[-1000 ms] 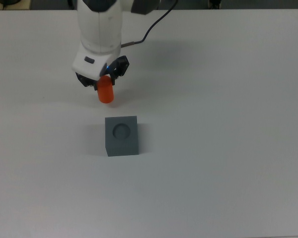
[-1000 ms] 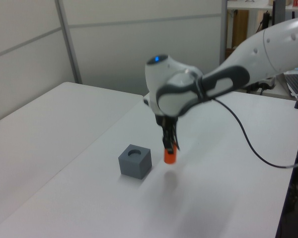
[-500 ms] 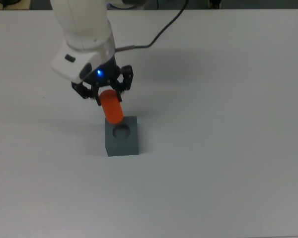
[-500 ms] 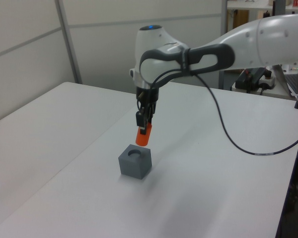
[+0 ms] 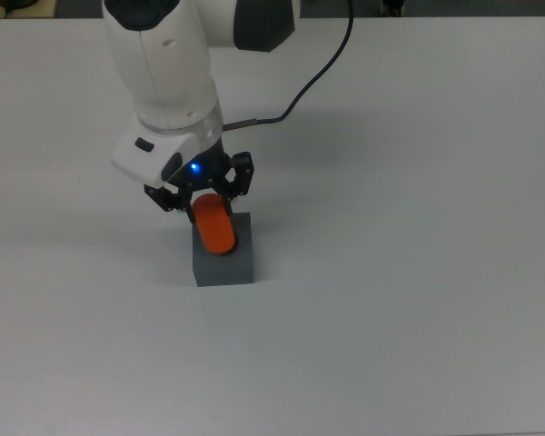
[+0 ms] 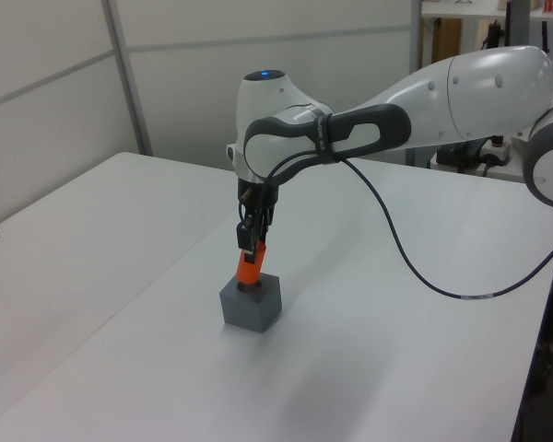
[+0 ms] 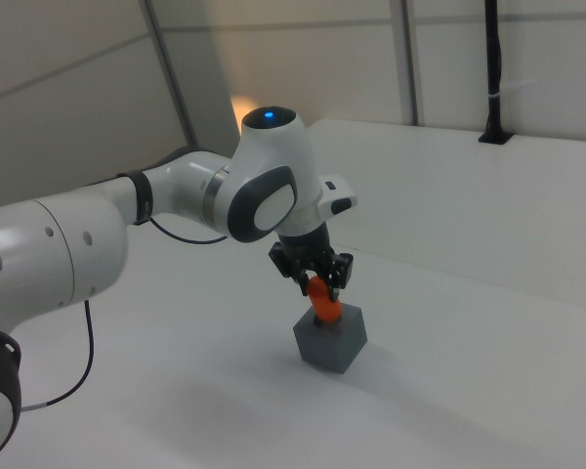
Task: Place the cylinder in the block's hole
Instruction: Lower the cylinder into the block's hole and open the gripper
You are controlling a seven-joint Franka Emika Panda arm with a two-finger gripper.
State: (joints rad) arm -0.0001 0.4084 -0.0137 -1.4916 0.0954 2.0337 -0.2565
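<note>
Cylinder (image 5: 216, 225) clamped between the black fingers of the gripper (image 5: 206, 197), upper end hidden among them, lower end hanging below the fingertips. Tilted rather than plumb in the left view (image 6: 250, 268), top leaning toward the arm. Lower end directly over the block (image 5: 225, 261) beneath the gripper, at or just inside the hole; cannot tell which, since the orange body covers the hole completely in the top view and the rim is partly masked in the right view (image 7: 323, 304) as well. Hole itself partly seen in the left view. Block (image 6: 251, 304) sitting flat on the white table (image 5: 418, 272) straight below the fingers, nothing else in it or on it. Black cable (image 5: 320, 68) trailing away from the wrist across the table toward the top view's upper edge.
</note>
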